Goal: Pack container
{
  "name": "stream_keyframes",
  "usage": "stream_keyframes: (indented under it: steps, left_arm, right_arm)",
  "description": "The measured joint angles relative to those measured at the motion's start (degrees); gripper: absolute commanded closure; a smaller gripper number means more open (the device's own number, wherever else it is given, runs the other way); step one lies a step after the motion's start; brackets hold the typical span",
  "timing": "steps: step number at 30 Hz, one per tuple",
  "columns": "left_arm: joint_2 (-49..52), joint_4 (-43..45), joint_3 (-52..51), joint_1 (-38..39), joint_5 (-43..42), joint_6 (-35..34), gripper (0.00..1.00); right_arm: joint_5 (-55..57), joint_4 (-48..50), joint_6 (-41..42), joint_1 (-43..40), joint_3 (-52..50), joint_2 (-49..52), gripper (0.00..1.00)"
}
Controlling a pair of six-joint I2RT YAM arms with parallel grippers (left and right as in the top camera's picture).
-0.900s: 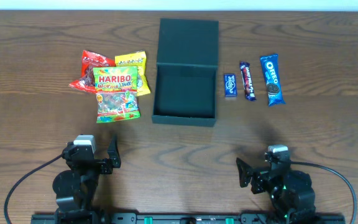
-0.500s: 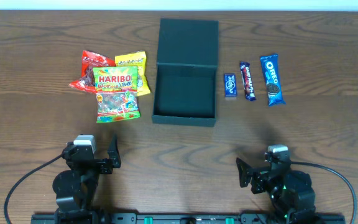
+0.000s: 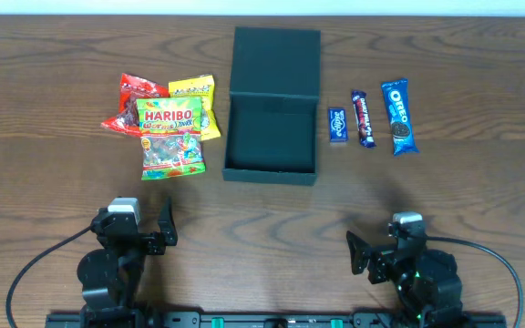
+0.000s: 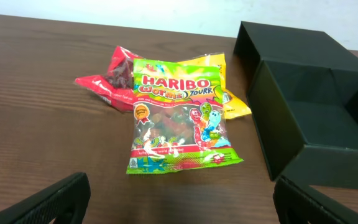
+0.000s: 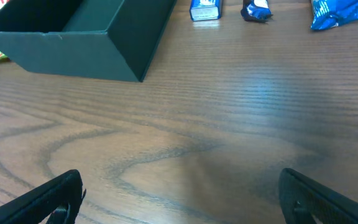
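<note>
The dark teal-green container (image 3: 272,137) stands open at the table's middle, its lid (image 3: 276,62) laid back behind it, and its inside looks bare. It also shows in the left wrist view (image 4: 309,118) and the right wrist view (image 5: 73,37). Left of it lie a green Haribo bag (image 3: 169,137), a red bag (image 3: 135,102) and a yellow bag (image 3: 199,100). Right of it lie a small blue packet (image 3: 337,124), a dark bar (image 3: 363,118) and a blue Oreo pack (image 3: 399,116). My left gripper (image 3: 153,232) and right gripper (image 3: 372,255) are open and empty near the front edge.
The table (image 3: 481,191) is dark brown wood. Black cables (image 3: 35,264) arc from both grippers' wrists out to the sides and down to the front edge. A pale wall strip (image 3: 262,7) borders the far edge.
</note>
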State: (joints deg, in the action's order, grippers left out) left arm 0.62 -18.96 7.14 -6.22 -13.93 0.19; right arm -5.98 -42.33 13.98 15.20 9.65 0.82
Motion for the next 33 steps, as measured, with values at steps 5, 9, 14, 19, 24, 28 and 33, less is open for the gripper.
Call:
stream_keyframes:
  steps: [5, 9, 14, 19, 24, 28, 33]
  left_arm:
    - [0.0, 0.0, 0.0, 0.0, 0.0, 0.0, 0.05]
    - [0.0, 0.1, 0.0, 0.0, 0.0, 0.0, 0.05]
    - [0.0, 0.3, -0.1, 0.0, -0.8, -0.3, 0.05]
    - [0.0, 0.4, -0.1, 0.0, -13.1, -7.8, 0.05]
    - [0.0, 0.8, -0.2, 0.0, -23.8, -15.0, 0.05]
    - [0.1, 10.9, -1.4, 0.0, -26.3, -19.8, 0.05]
    - [7.3, 14.3, 2.4, 0.0, -23.6, -21.1, 0.05]
  right_arm:
    - [0.0, 0.0, 0.0, 0.0, 0.0, 0.0, 0.01]
    - [0.0, 0.0, 0.0, 0.0, 0.0, 0.0, 0.01]
    - [0.0, 0.0, 0.0, 0.0, 0.0, 0.0, 0.01]
    - [0.0, 0.0, 0.0, 0.0, 0.0, 0.0, 0.01]
    - [0.0, 0.0, 0.0, 0.0, 0.0, 0.0, 0.01]
    - [0.0, 0.0, 0.0, 0.0, 0.0, 0.0, 0.01]
    - [0.0, 0.0, 0.0, 0.0, 0.0, -0.1, 0.01]
